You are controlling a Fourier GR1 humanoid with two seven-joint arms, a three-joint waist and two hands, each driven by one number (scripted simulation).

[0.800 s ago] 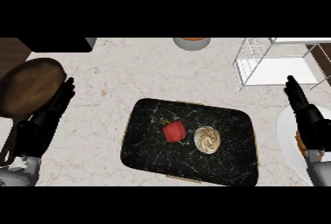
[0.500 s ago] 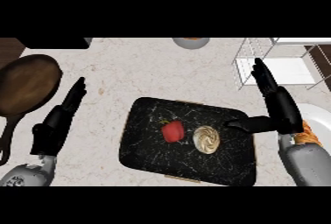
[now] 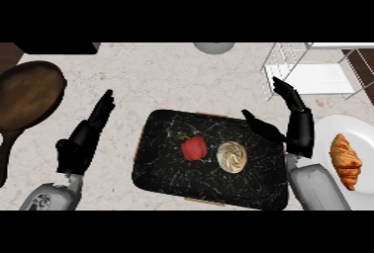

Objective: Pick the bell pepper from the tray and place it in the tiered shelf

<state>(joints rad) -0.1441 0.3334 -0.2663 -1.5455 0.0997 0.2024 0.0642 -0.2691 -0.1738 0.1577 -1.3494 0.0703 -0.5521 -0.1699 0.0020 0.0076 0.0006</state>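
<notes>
Right hand (image 3: 298, 129) hangs over the right edge of the black marbled tray (image 3: 164, 173), fingers straight and pointing far, thumb spread leftward over the tray, holding nothing. Left hand (image 3: 84, 138) hovers above the counter (image 3: 168, 79) left of the tray, fingers straight and together, slanting far-right. Both forearms are cut off at the near edge.

On the tray, the red bell pepper (image 3: 194, 147) lies near the middle, its long axis running near to far, stem toward the far-left. Just right of it sits a swirled pastry (image 3: 231, 156).

At right, a croissant (image 3: 346, 160) lies on a white plate (image 3: 329, 129). Far right, the white wire tiered shelf (image 3: 314, 74) is partly cropped; a wooden pan (image 3: 25, 96) sits far left.
</notes>
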